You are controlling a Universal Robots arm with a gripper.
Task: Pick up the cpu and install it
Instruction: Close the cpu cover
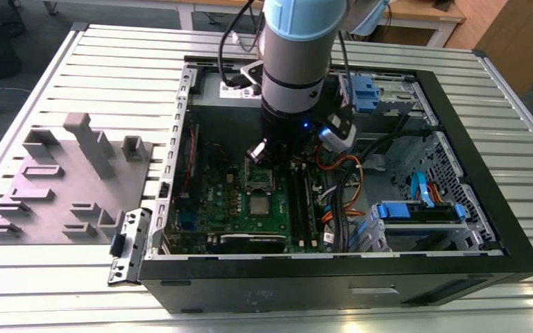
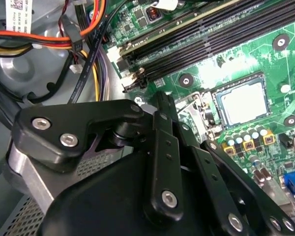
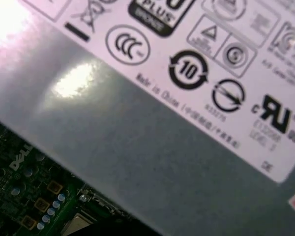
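Observation:
The cpu (image 1: 260,205), a small square chip with a pale silver top, lies flat on the green circuit board (image 1: 220,201) inside the open computer case. In the second wrist view the cpu (image 2: 242,102) sits inside a dark square surround beside a row of small capacitors. My gripper (image 1: 271,157) hangs over the board just behind the cpu, above the shiny metal socket frame (image 1: 260,179), and is apart from the chip. The second wrist view shows the gripper (image 2: 160,104) as black linkage next to that frame (image 2: 195,112). Nothing is seen held.
A grey box with a white label (image 3: 162,123) is close in the first wrist view. Black memory slots (image 2: 201,49) and orange and yellow cables (image 2: 39,39) run beside the socket. Blue drive latches (image 1: 419,210) stand at the exterior view's right, a grey moulded fixture (image 1: 63,180) at its left.

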